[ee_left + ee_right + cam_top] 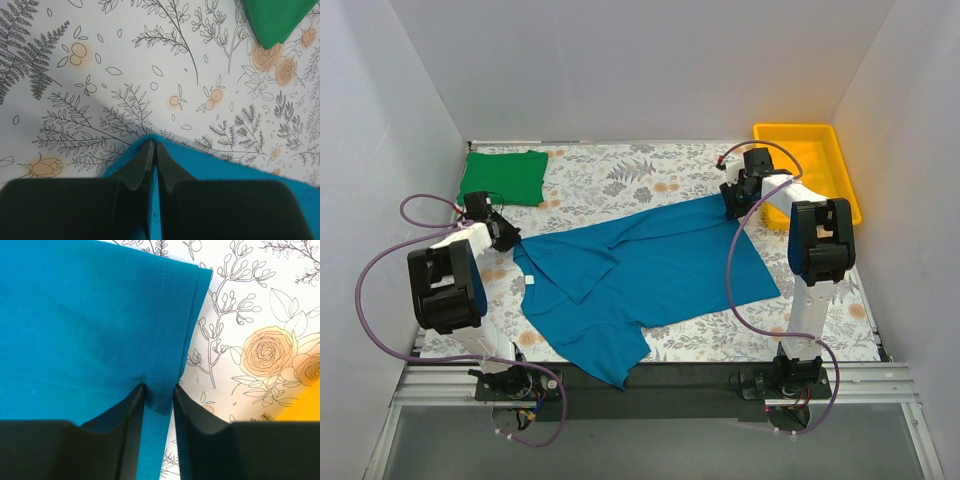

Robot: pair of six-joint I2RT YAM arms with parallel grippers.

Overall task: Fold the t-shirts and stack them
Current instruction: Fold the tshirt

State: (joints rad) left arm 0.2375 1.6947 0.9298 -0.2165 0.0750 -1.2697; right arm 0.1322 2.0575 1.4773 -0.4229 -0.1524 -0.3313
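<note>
The teal-blue t-shirt [650,265] is soft matt cloth, its stitched hem plain in the right wrist view. At ten o'clock the green t-shirt [503,177] is the same matt fabric. The table cover [620,175] looks smooth and printed with flowers. At two o'clock the yellow tray [840,165] is glossy plastic.

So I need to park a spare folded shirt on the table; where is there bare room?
Free: the floral cloth at the back, between the green t-shirt and the yellow tray; also the front right corner beside the right arm's base. Crowded: the middle, under the spread blue t-shirt, both hands at its edges.
</note>
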